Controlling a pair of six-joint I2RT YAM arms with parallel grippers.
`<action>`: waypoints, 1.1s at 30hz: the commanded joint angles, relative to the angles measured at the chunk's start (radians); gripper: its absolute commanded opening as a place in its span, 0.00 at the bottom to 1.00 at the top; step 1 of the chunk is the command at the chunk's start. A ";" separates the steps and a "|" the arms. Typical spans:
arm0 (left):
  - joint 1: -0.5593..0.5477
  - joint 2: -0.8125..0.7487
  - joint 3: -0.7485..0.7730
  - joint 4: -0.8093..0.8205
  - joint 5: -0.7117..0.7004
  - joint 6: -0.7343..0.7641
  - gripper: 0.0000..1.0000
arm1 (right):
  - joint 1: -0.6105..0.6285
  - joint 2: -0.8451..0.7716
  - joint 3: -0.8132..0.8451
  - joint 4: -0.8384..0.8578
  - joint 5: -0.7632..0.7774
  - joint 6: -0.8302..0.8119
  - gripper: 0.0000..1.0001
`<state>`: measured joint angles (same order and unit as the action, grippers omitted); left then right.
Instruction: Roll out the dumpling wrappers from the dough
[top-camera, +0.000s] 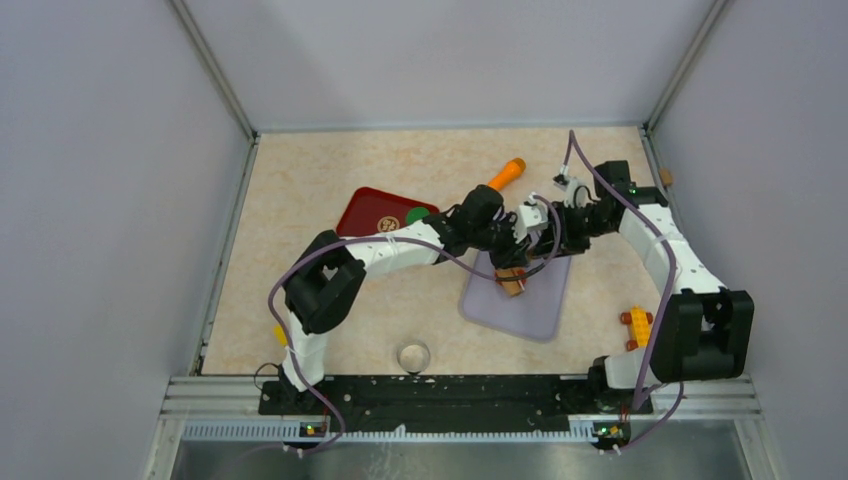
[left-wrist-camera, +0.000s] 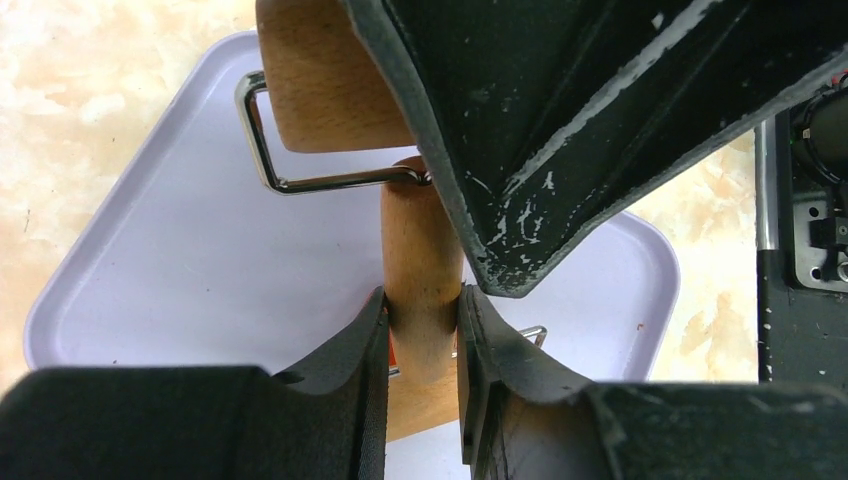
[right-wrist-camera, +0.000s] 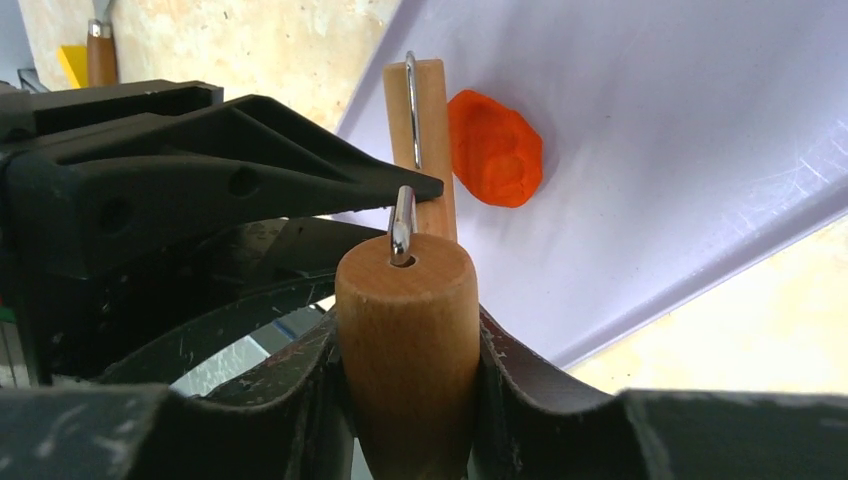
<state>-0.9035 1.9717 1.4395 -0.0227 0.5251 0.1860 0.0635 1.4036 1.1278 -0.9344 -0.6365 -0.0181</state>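
Two robot arms meet over a lilac mat (left-wrist-camera: 180, 270) at about four o'clock of the bench (top-camera: 300, 170) centre, sharing one small wooden rolling pin (left-wrist-camera: 420, 230). The left claw (left-wrist-camera: 423, 315) is clenched on the pin's slim middle handle, and the right claw (right-wrist-camera: 405, 360) is clamped round a wooden barrel at one end, where a wire bracket enters the wood. The dumpling wrapper (right-wrist-camera: 495, 148), an orange-red piece pressed partly flat with a lumpy face and ragged edge, lies on the mat at one o'clock of that barrel in the right wrist view, just beside the pin's far wood; whether they touch cannot be told. It looks soft, light and easily dented, likely to cling to wood or mat. It is best worked from above by the pin and lifted only by its rim.
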 joint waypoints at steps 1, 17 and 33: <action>0.005 -0.060 0.011 0.097 0.014 0.006 0.00 | 0.006 0.001 -0.005 0.009 -0.001 0.006 0.19; 0.011 -0.028 -0.023 0.119 0.055 0.174 0.48 | -0.054 -0.012 0.095 -0.045 -0.107 0.062 0.00; 0.009 0.015 -0.026 0.194 0.067 0.106 0.00 | -0.145 -0.031 0.057 -0.089 -0.206 0.025 0.00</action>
<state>-0.8856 1.9739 1.4109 0.0929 0.5598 0.3122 -0.0692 1.4036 1.1801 -0.9997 -0.7738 0.0433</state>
